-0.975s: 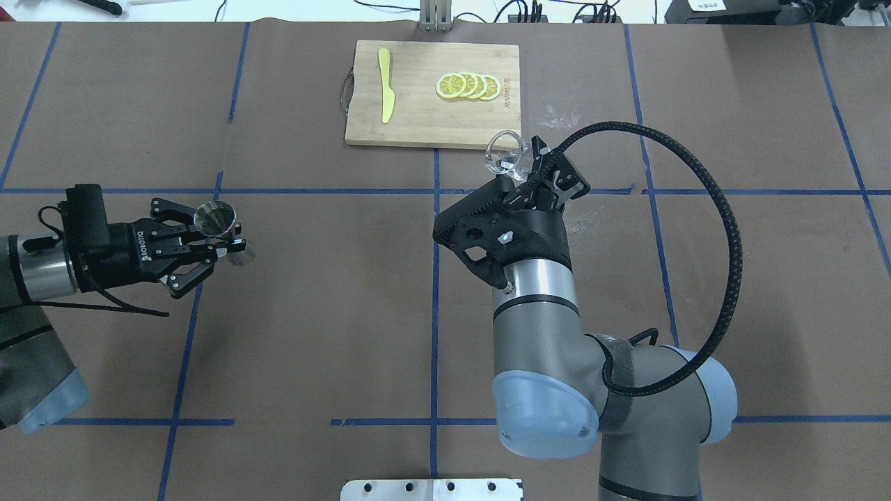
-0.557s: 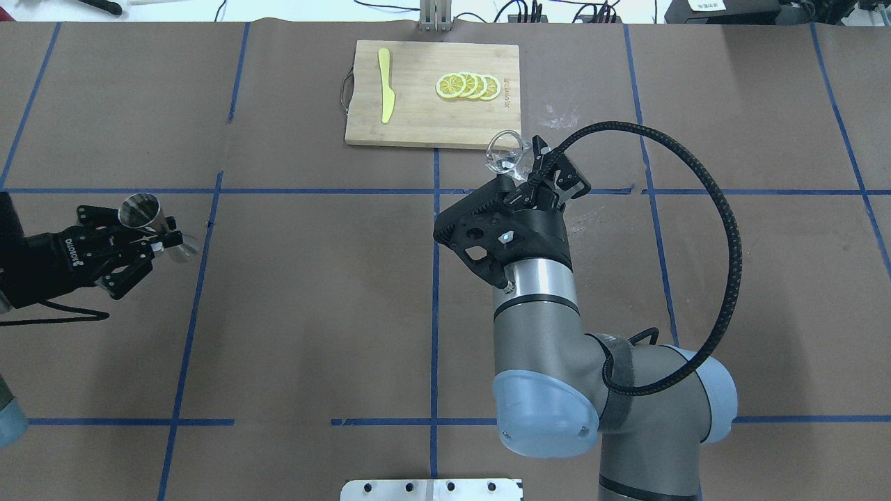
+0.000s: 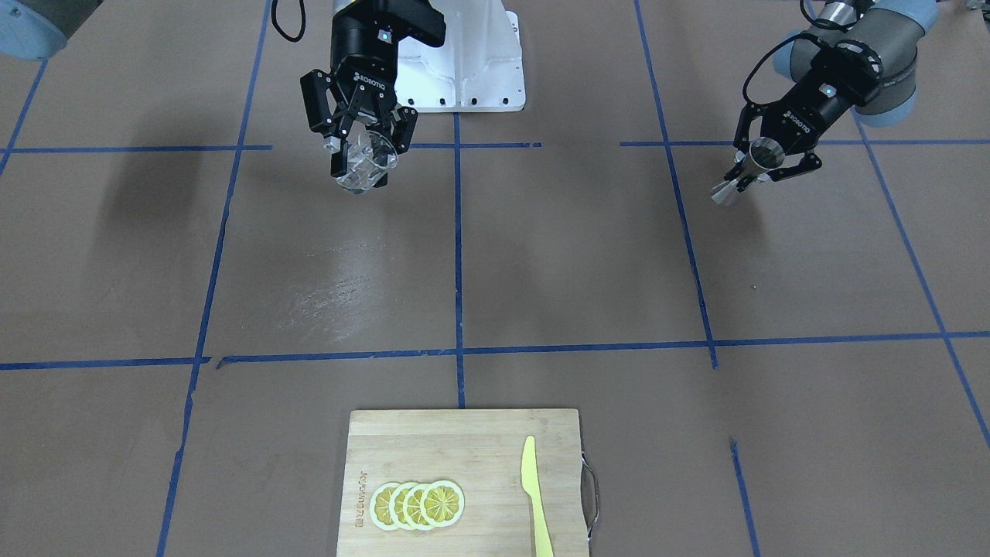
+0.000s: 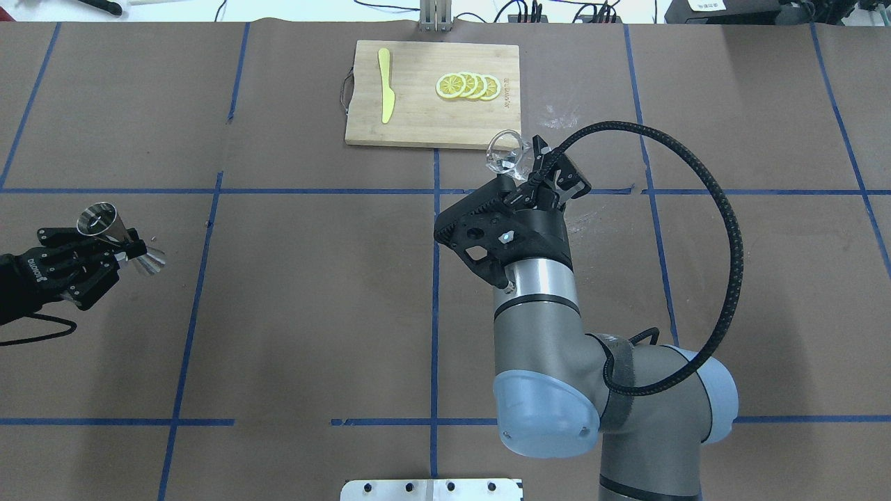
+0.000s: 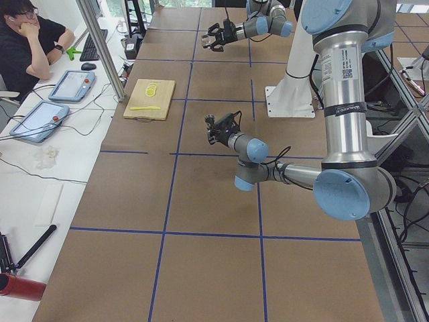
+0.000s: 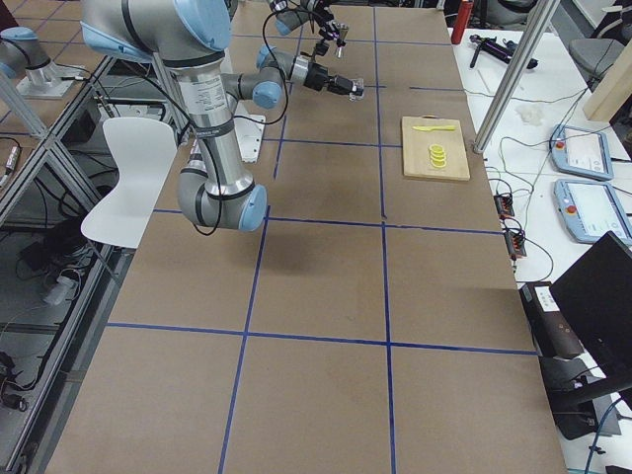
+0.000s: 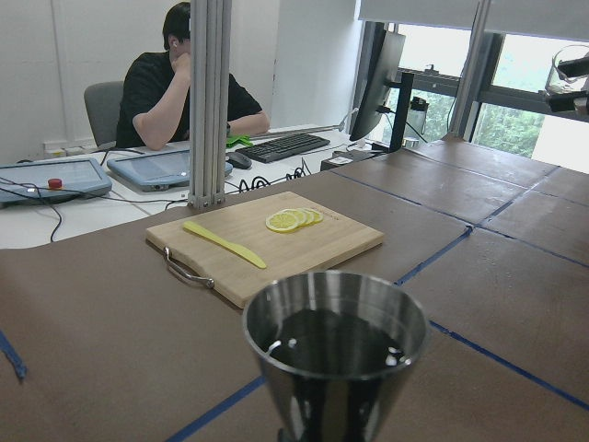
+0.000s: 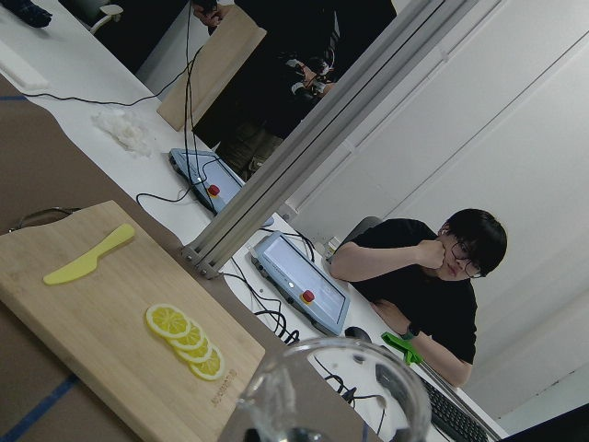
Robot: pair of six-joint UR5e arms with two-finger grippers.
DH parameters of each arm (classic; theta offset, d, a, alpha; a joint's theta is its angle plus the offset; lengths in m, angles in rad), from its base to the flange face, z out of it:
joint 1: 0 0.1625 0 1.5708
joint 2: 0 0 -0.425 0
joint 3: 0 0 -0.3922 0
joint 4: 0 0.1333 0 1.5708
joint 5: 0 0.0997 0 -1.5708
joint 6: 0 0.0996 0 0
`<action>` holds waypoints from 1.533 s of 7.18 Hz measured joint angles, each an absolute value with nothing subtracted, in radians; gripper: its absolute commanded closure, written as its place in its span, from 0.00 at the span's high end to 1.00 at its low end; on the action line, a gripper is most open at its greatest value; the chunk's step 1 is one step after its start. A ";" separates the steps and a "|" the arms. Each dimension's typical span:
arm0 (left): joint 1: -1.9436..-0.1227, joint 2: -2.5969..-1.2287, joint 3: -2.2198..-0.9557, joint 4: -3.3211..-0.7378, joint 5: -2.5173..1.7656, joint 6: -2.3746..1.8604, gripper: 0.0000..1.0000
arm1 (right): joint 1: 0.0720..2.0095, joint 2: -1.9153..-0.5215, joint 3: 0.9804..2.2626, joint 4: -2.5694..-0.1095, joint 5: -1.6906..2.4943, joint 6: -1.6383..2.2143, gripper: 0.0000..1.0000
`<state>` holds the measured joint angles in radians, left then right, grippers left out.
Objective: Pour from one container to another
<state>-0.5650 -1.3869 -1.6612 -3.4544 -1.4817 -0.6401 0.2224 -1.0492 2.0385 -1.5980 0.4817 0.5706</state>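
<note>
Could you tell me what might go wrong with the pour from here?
The glass cup hangs tilted in the right end effector, far from the jigger in the left end effector, so any contents might spill onto the table first. The jigger's mouth is small, so the pour could miss.

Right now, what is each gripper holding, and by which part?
Left gripper: steel jigger, at its narrow waist. Right gripper: glass cup, across its sides.
</note>
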 measured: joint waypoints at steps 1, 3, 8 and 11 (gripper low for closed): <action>-0.494 -1.373 -1.661 -3.454 -1.387 -0.669 0.00 | 0.222 -1.049 2.039 -1.597 0.482 0.571 0.00; -0.377 -1.346 -1.661 -3.455 -1.162 -0.689 0.00 | 0.222 -1.049 2.041 -1.597 0.482 0.571 0.00; -0.229 -1.335 -1.626 -3.444 -0.648 -0.690 0.00 | 0.222 -1.048 2.043 -1.596 0.482 0.571 0.00; -0.187 -1.362 -1.595 -3.439 -0.560 -0.696 0.00 | 0.222 -1.047 2.043 -1.595 0.482 0.570 0.00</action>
<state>-0.1874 -1.3616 -1.5949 -3.4386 -0.5598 -0.6961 0.2224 -1.0467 2.0432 -1.5954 0.4817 0.5704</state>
